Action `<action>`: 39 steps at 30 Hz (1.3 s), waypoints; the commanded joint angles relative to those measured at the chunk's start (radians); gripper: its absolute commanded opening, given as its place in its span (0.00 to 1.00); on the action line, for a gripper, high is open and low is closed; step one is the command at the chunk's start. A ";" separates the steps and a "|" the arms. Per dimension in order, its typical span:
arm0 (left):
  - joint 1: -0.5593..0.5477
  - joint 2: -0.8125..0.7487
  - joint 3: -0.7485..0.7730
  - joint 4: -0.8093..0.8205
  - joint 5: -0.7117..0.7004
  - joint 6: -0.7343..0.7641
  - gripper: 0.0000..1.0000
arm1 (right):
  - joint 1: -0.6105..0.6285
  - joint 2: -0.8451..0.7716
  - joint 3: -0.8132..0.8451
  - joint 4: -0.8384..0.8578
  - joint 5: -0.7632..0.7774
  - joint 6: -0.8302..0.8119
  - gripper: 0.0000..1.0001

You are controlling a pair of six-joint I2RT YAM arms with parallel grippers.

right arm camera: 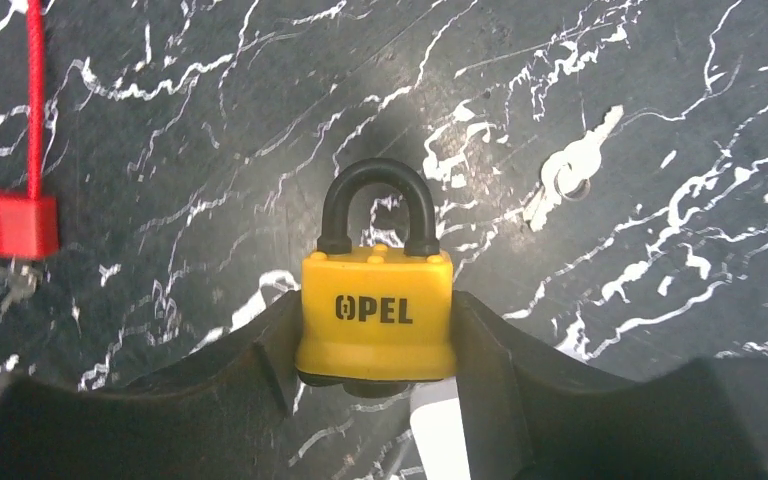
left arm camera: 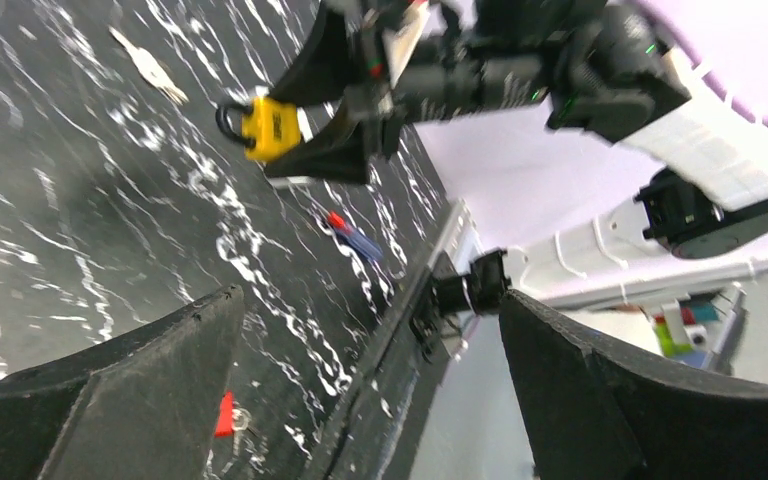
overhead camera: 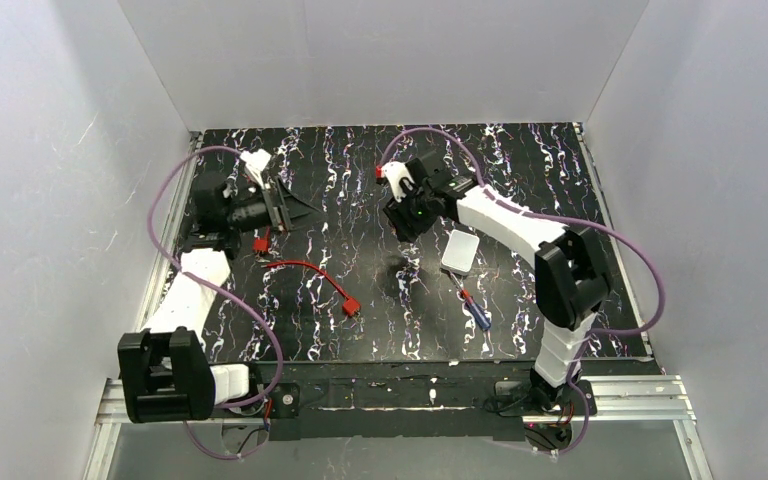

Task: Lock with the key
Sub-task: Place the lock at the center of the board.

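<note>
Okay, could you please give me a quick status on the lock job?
Left end effector open, empty. Right end effector clamped on yellow padlock. Key loose on table, untouched. Red cord lies off to one side.

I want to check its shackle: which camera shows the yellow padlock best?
The right wrist view: the padlock fills the centre, sharp, shackle up, clamped by the right gripper. The left wrist view shows the padlock small and blurred, far off. In the top view the gripper hides it.
</note>
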 commanded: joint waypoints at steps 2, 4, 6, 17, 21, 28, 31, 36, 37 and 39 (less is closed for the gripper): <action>0.091 -0.088 0.085 -0.036 -0.053 0.034 0.98 | 0.015 0.060 0.064 0.184 0.094 0.230 0.38; 0.100 -0.102 0.100 -0.115 -0.093 0.103 0.98 | 0.014 0.101 0.083 0.196 0.125 0.254 0.36; 0.100 -0.108 0.154 -0.296 -0.170 0.252 0.98 | 0.015 0.134 0.092 0.209 0.144 0.263 0.36; 0.112 -0.126 0.238 -0.529 -0.323 0.473 0.98 | 0.014 0.283 0.187 0.219 0.274 0.393 0.47; 0.113 -0.112 0.242 -0.591 -0.383 0.529 0.98 | 0.014 0.315 0.188 0.214 0.260 0.434 0.56; 0.116 -0.038 0.290 -0.691 -0.530 0.616 0.98 | 0.014 0.302 0.171 0.220 0.226 0.510 0.86; 0.116 -0.006 0.300 -0.710 -0.574 0.661 0.98 | 0.013 0.295 0.183 0.218 0.202 0.515 0.93; 0.119 0.076 0.342 -0.754 -0.649 0.744 0.98 | 0.014 0.250 0.193 0.213 0.133 0.487 0.98; 0.120 0.094 0.350 -0.760 -0.656 0.756 0.98 | 0.013 0.237 0.192 0.213 0.122 0.475 0.98; 0.122 0.131 0.372 -0.768 -0.674 0.767 0.98 | 0.012 0.202 0.183 0.215 0.117 0.448 0.98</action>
